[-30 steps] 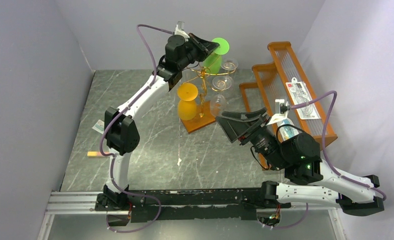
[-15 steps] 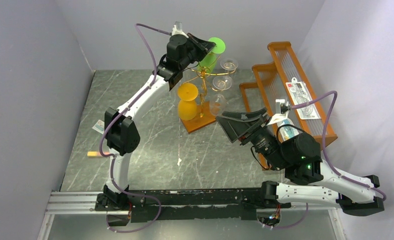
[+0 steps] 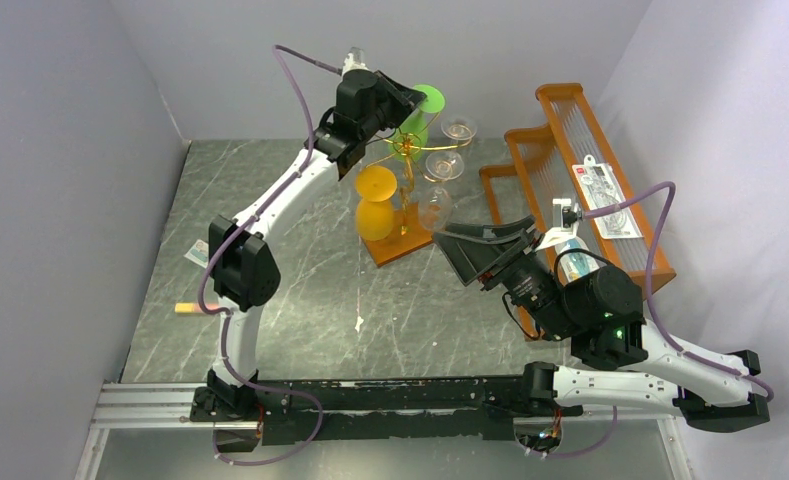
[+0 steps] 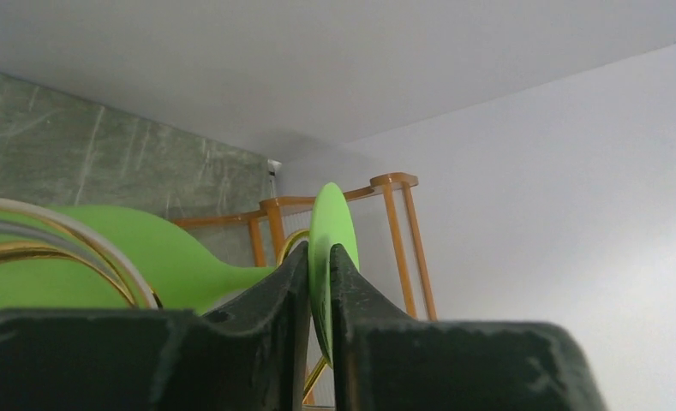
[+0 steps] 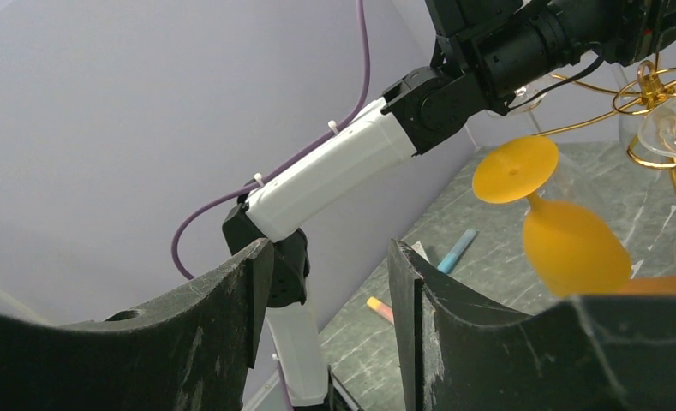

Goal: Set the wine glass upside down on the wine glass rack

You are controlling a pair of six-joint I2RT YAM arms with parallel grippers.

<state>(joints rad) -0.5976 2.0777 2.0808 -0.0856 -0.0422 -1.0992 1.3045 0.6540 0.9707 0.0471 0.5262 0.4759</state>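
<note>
Against grey wall point(image 3: 530, 40): left gripper point(image 4: 319, 257) pinching wine glass point(image 3: 420, 122) by foot, bowl down for hanging on wine glass rack point(image 3: 395, 248); right gripper point(image 5: 330, 253) spread, empty.

Matt green plastic wine glass point(image 4: 327, 224), gold wire rack point(image 3: 407, 186)

1 grn glass point(image 3: 422, 118), 1 org glass point(image 3: 375, 218), 2-3 clr glasses point(image 3: 436, 208), 1 rack point(image 3: 396, 252), 1 shelf point(image 3: 558, 94)

Top view looks down from above the near edge over your whole surface point(image 3: 290, 290). Left wrist, tight on the left hand point(image 4: 319, 259) and wine glass point(image 4: 330, 218), faces the far-right corner; right wrist faces left. All share the rack point(image 3: 406, 205).
</note>
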